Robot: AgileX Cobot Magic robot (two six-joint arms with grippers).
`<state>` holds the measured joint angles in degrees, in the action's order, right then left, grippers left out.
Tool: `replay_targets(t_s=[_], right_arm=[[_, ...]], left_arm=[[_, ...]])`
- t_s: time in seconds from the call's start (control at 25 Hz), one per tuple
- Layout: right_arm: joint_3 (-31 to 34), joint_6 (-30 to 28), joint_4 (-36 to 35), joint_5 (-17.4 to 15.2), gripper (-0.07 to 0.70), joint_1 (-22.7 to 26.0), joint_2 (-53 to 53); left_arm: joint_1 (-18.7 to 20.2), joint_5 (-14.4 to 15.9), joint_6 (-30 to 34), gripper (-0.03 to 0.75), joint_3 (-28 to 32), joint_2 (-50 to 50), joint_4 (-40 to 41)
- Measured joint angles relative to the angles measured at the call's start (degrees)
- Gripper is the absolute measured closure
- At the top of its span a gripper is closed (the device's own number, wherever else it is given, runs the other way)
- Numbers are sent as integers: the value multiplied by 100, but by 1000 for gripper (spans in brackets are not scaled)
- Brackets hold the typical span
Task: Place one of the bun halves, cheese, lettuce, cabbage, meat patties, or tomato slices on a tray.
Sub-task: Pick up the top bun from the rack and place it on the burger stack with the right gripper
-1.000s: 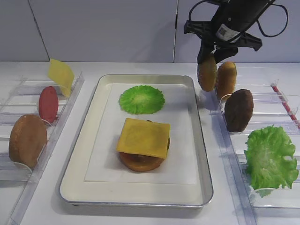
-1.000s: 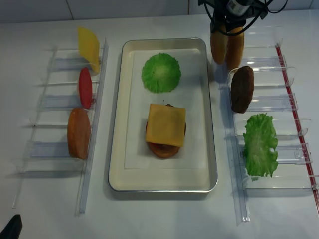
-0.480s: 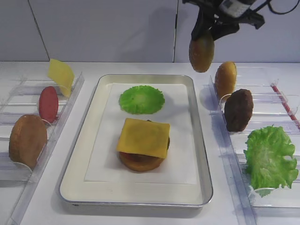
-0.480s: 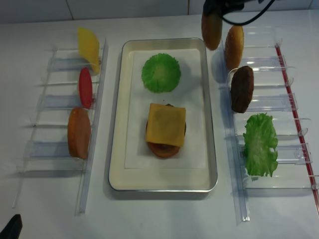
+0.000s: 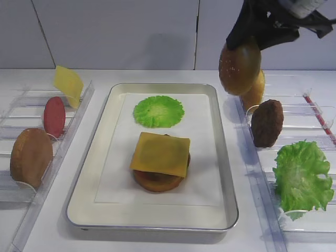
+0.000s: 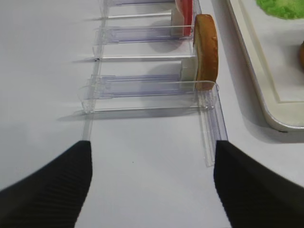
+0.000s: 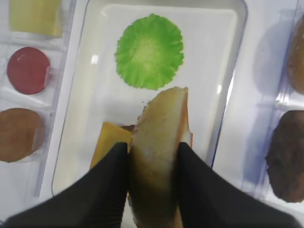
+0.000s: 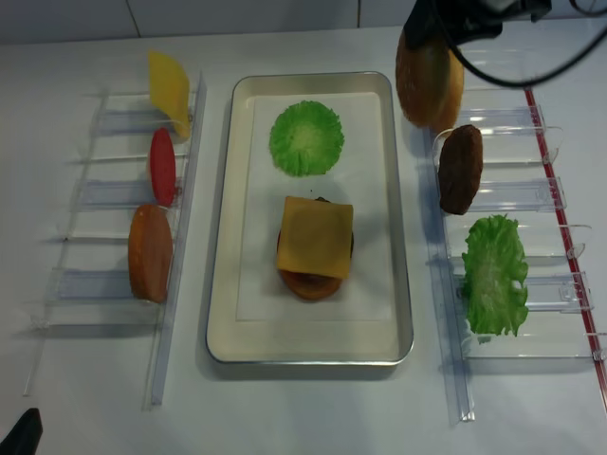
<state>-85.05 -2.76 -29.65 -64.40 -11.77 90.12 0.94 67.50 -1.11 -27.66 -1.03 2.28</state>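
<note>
My right gripper (image 5: 247,42) is shut on the sesame bun half (image 5: 239,67) and holds it in the air beside the tray's far right corner. In the right wrist view the bun half (image 7: 159,142) stands on edge between the black fingers (image 7: 111,180), above the silver tray (image 7: 78,118). On the tray (image 5: 152,223) lie the cabbage (image 5: 158,111) and a cheese slice (image 5: 160,154) on top of a brown stack (image 5: 157,181). My left gripper (image 6: 152,185) hangs open over bare table.
The left rack holds a cheese slice (image 5: 68,84), a tomato slice (image 5: 54,116) and an orange-brown disc (image 5: 30,156). The right rack holds a plain bun half (image 5: 257,93), a meat patty (image 5: 266,123) and the lettuce (image 5: 303,176).
The right gripper has lifted the sesame bun half out of the right rack, raised it and turned it so the seeded dome shows. The left arm has not moved.
</note>
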Motion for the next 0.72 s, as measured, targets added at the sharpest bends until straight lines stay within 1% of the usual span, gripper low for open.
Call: replay_targets(t_s=[0.08, 0.24, 0.4, 0.56, 0.64, 0.72], right_arm=[[645, -303, -349, 236, 367, 0, -411], [1753, -877, -1193, 560, 367, 0, -1153], [2594, -1262, -1768, 769, 367, 0, -1746], [3296, -1520, -2287, 960, 370, 0, -2201], [3658, -1832, -2707, 1055, 370, 0, -2327], [3994, -2298, -3423, 1116, 370, 0, -2386]], left_arm=[[0, 0, 0, 183, 0, 0, 0], [0, 0, 0, 183, 0, 0, 0], [0, 0, 0, 183, 0, 0, 0], [0, 0, 0, 183, 0, 0, 0], [0, 0, 0, 183, 0, 0, 0], [0, 0, 0, 183, 0, 0, 0]])
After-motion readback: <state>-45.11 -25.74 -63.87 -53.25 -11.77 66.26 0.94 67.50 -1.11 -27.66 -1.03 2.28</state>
